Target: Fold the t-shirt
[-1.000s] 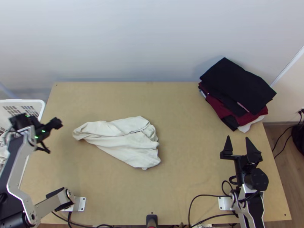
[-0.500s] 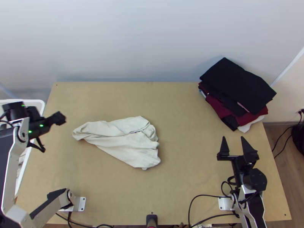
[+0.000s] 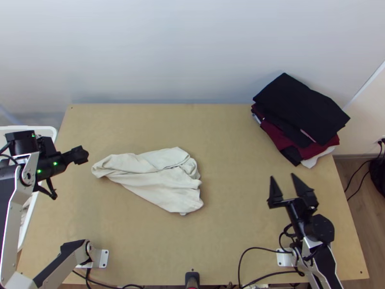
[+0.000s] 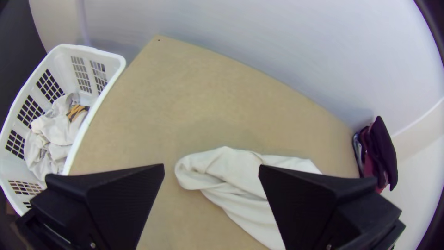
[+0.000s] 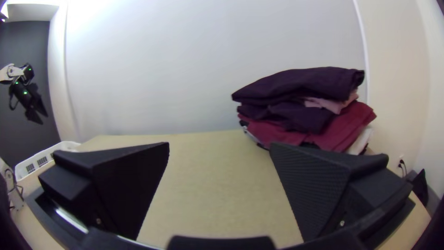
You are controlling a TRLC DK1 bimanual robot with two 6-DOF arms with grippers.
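While left gripper point(image 3: 83, 154) gapes empty | t-shirt point(image 3: 156, 179) bunched near it | right gripper point(image 3: 282, 176) likewise open, empty

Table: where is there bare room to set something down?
The table is bare between the shirt and the right hand, behind the shirt as far as the clothes pile, and in front of the shirt, short of the cables. It is crowded at the left, where the left hand hangs between the basket and shirt.

White shirt point(image 4: 240, 180) bunched on the table point(image 4: 208, 97), white basket point(image 4: 118, 69) beside it.
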